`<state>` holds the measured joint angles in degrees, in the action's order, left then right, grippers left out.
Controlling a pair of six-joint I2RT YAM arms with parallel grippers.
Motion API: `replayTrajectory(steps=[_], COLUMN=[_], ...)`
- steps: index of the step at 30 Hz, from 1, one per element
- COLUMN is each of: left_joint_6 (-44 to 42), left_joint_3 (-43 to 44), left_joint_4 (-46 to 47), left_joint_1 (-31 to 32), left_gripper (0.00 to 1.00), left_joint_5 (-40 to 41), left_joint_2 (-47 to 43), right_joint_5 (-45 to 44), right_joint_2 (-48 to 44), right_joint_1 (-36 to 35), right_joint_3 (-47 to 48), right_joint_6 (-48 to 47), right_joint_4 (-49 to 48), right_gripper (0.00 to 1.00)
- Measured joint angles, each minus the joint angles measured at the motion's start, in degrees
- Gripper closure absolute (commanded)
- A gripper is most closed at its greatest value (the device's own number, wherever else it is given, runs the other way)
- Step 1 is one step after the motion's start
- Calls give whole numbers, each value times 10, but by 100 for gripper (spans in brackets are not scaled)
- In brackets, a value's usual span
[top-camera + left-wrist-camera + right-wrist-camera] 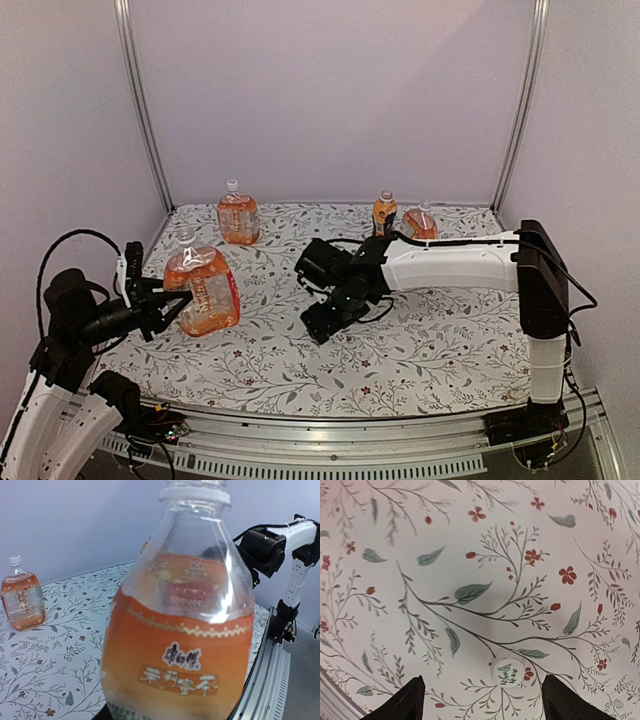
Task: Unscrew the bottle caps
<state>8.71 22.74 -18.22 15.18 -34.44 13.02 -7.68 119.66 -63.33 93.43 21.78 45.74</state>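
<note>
My left gripper (178,302) is shut on a red-labelled orange-drink bottle (203,286) and holds it tilted above the left of the table. The bottle fills the left wrist view (182,645); its neck (195,494) runs out of the top of that frame and I see no cap on it. My right gripper (318,326) is open low over the mid table. In the right wrist view a loose white bottle cap (507,669) lies on the cloth between the spread fingertips (412,696), untouched by them; the gripper (482,696) holds nothing.
Three capped bottles stand at the back: a red-labelled one (238,216) at the left, also in the left wrist view (21,600), a dark-labelled one (385,211), and a red-labelled one (420,223) beside it. The flowered tablecloth (440,330) ends at metal rails.
</note>
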Motion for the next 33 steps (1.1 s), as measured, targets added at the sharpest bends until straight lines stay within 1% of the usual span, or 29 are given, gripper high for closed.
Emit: replayTrajectory(steps=[2,5,7,8,10,13,16,19,20,22,25,29,31,33], left_joint_6=[6,15,21,23,26,29,32,34,34,35,35,52,55,46], left_joint_3=[-8,-16,-19,-21,-21,-21,-22,-26,-27,-28,-28,-29,-30,-30], left_joint_4=[10,24,34,38,44,54,61,67,68,68,68,63,62,61], left_joint_1=[-1,-1,-1,-2,-2,-3,-3,-4,-4,-4,-5,-6,-6,-6], left_gripper=[81,81,81,81,81,81,81,81,81,81,81,81,81,81], left_joint_5=[-31,-75,-103,-115,-135,-159,-174,-180,-181,-184,-189,-198,-203,-201], left_joint_2=[0,0,0,0,0,0,0,0,0,0,0,2,1,1], right_joint_5=[40,137,192,210,243,270,280,280,279,277,273,292,298,299], right_joint_2=[-44,-122,-157,-164,-161,-129,-89,-51,-40,-22,2,13,13,14], right_joint_1=[-6,-28,-47,-55,-72,-85,-87,-85,-84,-83,-82,-81,-81,-81], right_joint_3=[2,13,38,55,114,199,247,263,264,264,277,292,293,293], right_joint_6=[-37,-109,-141,-150,-170,-184,-179,-169,-165,-161,-149,-150,-149,-137], right_joint_4=[-23,-92,-145,-163,-194,-225,-242,-247,-248,-247,-247,-246,-243,-243], right_gripper=[14,7,2,1,1,1,3,7,11,22,42,68,79,85])
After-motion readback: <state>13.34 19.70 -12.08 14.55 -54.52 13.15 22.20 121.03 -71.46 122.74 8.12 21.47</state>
